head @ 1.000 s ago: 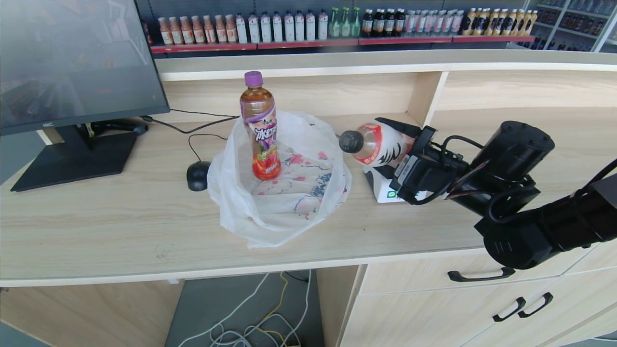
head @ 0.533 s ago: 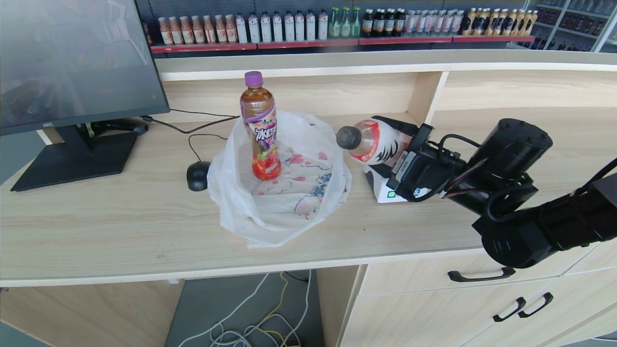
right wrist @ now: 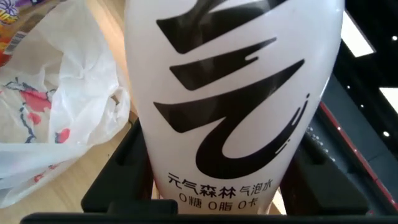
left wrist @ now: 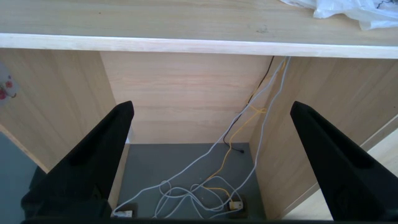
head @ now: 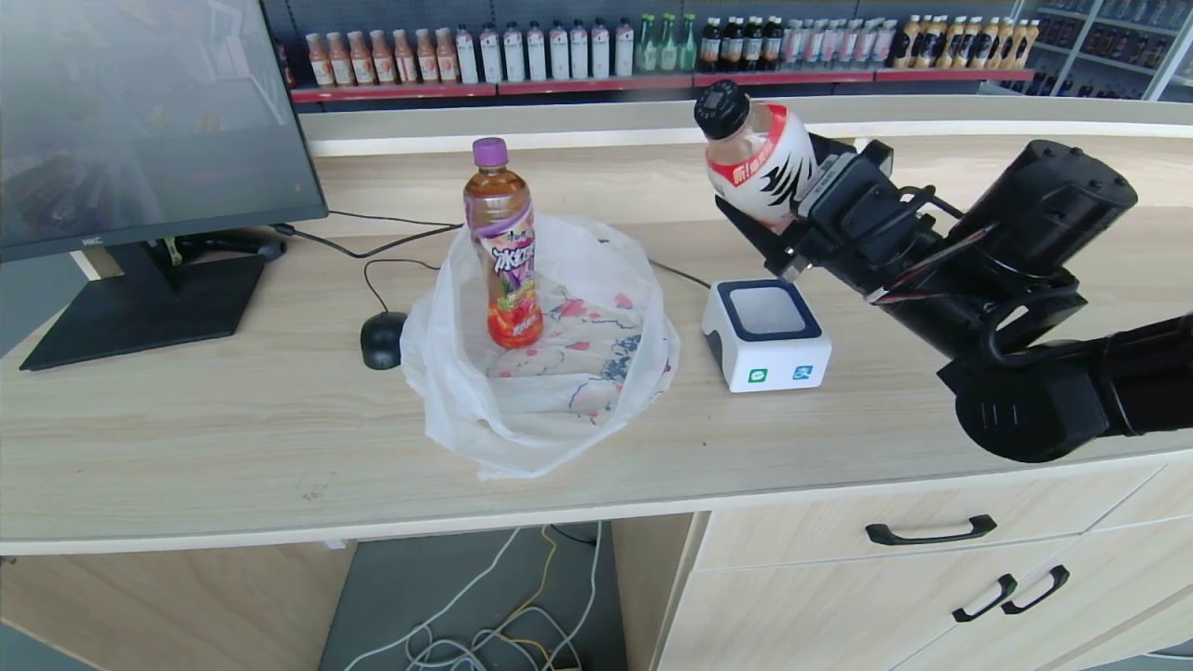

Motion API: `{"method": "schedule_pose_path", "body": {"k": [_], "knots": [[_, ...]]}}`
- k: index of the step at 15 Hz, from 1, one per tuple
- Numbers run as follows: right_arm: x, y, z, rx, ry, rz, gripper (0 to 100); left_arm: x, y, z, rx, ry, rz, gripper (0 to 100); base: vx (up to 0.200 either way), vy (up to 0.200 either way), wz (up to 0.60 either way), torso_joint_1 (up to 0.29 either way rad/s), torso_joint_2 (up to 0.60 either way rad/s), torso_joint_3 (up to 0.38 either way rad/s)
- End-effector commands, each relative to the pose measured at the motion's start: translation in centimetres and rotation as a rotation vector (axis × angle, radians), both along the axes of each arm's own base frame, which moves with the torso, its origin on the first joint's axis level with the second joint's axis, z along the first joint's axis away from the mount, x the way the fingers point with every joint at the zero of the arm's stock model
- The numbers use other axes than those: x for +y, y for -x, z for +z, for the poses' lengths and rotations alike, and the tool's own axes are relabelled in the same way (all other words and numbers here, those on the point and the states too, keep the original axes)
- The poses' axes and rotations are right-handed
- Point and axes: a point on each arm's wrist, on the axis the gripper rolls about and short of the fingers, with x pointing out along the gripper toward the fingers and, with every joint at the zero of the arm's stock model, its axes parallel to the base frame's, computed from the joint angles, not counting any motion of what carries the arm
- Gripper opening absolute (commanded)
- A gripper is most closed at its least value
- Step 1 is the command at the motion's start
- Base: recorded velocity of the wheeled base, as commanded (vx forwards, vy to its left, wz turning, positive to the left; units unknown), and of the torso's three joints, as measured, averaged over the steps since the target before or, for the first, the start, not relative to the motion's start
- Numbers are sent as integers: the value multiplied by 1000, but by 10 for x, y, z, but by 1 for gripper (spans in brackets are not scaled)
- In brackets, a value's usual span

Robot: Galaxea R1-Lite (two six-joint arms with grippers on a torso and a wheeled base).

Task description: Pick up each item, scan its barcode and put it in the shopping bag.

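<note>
Right gripper clamps white plastic bottle with black cap, held high over white cube scanner. Step judged: bagging. Next move requires carrying it left, then lowering into translucent plastic shopping bag.

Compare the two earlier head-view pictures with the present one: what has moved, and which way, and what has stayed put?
The right gripper, jaws shut on the white bottle throughout, rose clear of the scanner, tilting the bottle from nearly lying to cap-up. Nothing was newly grasped or released. The tea bottle standing in the shopping bag, the scanner and the mouse stayed put.
</note>
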Motion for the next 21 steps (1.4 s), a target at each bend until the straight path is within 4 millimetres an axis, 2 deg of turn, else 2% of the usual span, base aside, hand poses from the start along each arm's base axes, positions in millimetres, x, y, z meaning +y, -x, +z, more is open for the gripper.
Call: {"method": "schedule_pose_path", "body": {"k": [1, 4, 6, 11, 15, 18, 21], "knots": [[-3, 9, 25, -45, -54, -4, 0, 0, 0, 0, -1, 0, 0, 100, 0, 0, 0, 0, 0, 0], [0, 18, 31, 89, -369, -2, 0, 0, 0, 0, -1, 0, 0, 100, 0, 0, 0, 0, 0, 0], [0, 22, 27, 168, -465, 42, 0, 0, 0, 0, -1, 0, 0, 100, 0, 0, 0, 0, 0, 0], [-12, 44, 23, 287, -565, 105, 0, 0, 0, 0, -1, 0, 0, 100, 0, 0, 0, 0, 0, 0], [-22, 60, 8, 396, -644, 112, 0, 0, 0, 0, -1, 0, 0, 100, 0, 0, 0, 0, 0, 0], [-27, 63, -2, 397, -715, 151, 0, 0, 0, 0, 1, -4, 0, 100, 0, 0, 0, 0, 0, 0], [-31, 73, -21, 400, -720, 155, 0, 0, 0, 0, -1, -4, 0, 100, 0, 0, 0, 0, 0, 0]]}}
